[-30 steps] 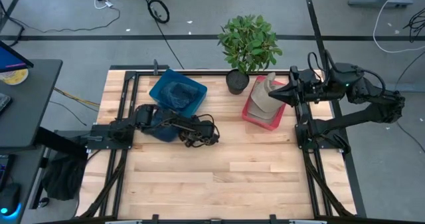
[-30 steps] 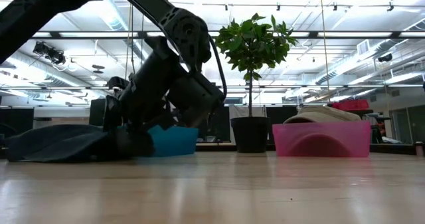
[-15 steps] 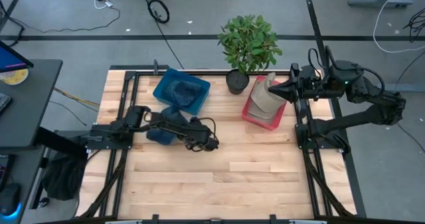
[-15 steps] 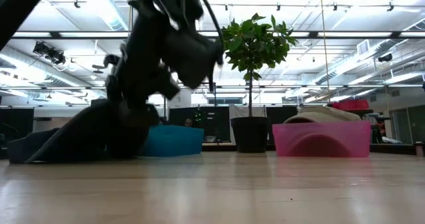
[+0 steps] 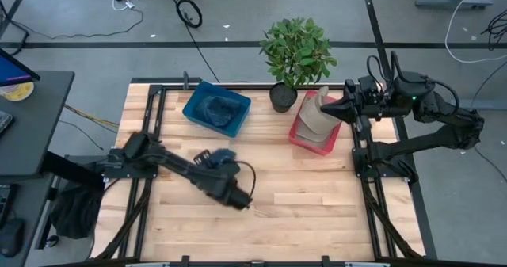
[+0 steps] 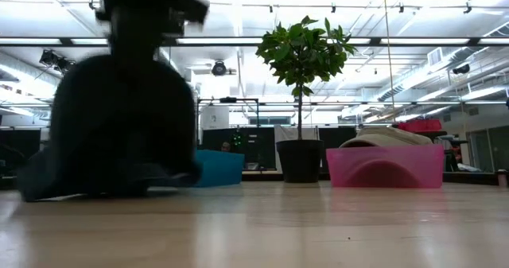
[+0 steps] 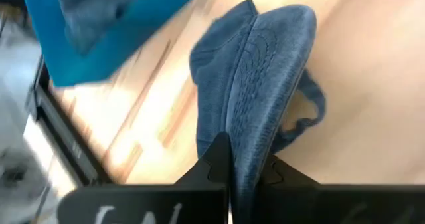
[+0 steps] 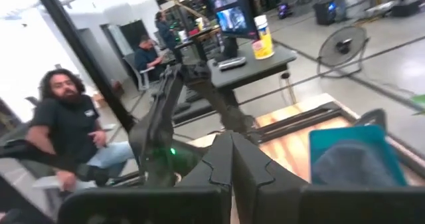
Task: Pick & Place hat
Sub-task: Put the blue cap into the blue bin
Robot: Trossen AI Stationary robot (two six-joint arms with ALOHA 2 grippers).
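A blue hat (image 7: 259, 84) hangs from my left gripper (image 7: 249, 167), which is shut on it over the left half of the table (image 5: 317, 211). From above, only a bit of the hat (image 5: 219, 156) shows beside the gripper (image 5: 221, 166). In the low view the hat (image 6: 119, 125) is a large dark blur; whether its lower edge touches the table, I cannot tell. My right gripper (image 5: 329, 112) is shut and holds nothing, raised by the pink bin (image 5: 297, 136). My left gripper pinches the hat's blue cloth (image 7: 247, 151) between its two fingers, at the end away from the stitched brim (image 7: 272, 44). The fingers slant steeply down onto it. The hat hangs below them, brim end lowest, with its back strap (image 7: 312, 114) looping out to one side.
A blue bin (image 5: 216, 108) holding another blue hat stands at the back left. The pink bin holds a beige hat (image 5: 315, 112). A potted plant (image 5: 295, 53) stands between the bins at the far edge. People sit in the room beyond the table.
My left gripper has risen and swung from beside the blue bin toward the table's near edge, tipping less steeply. The blue hat, which lay flat on the table next to the bin, has come up with it and now hangs from the fingers.
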